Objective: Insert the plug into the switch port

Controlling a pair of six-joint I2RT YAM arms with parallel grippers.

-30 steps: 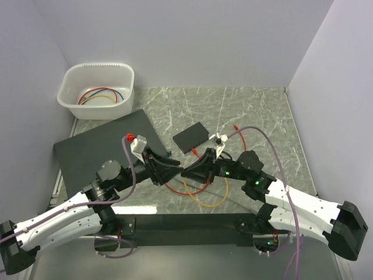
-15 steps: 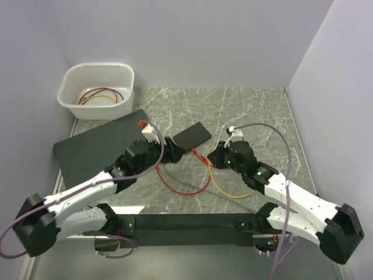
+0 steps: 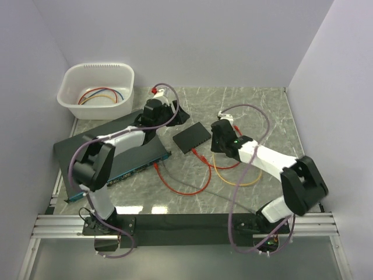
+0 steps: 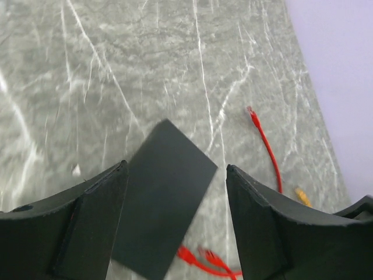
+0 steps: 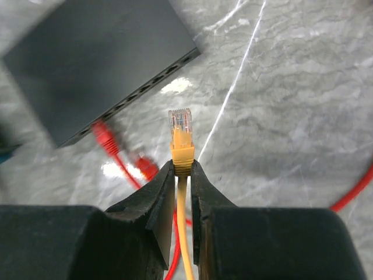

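Note:
The switch (image 3: 108, 149) is a large flat black slab at the left, its teal-blue front face (image 3: 119, 175) turned toward the arms; single ports are too small to tell apart. One red plug (image 3: 157, 165) lies at that face's right end; I cannot tell if it is in a port. Its thin red cable (image 3: 186, 189) loops to a second red plug (image 3: 196, 154) (image 5: 104, 135) by the small black box (image 3: 192, 137). My left gripper (image 3: 175, 112) (image 4: 175, 169) is open and empty above that box (image 4: 163, 201). My right gripper (image 3: 217, 140) (image 5: 183, 166) is shut on the orange-yellow plug (image 5: 181, 137).
A white tub (image 3: 97, 90) with coiled cables stands at the back left. The orange-yellow cable (image 3: 233, 178) loops on the marble table (image 3: 256, 111) below my right gripper. Another red cable end (image 4: 252, 112) lies right of the small box. Walls close in on three sides.
Both arms have reached away from the near edge. The left gripper swung to the back past the switch's far corner. The right gripper moved beside the small box, holding the orange-yellow plug.

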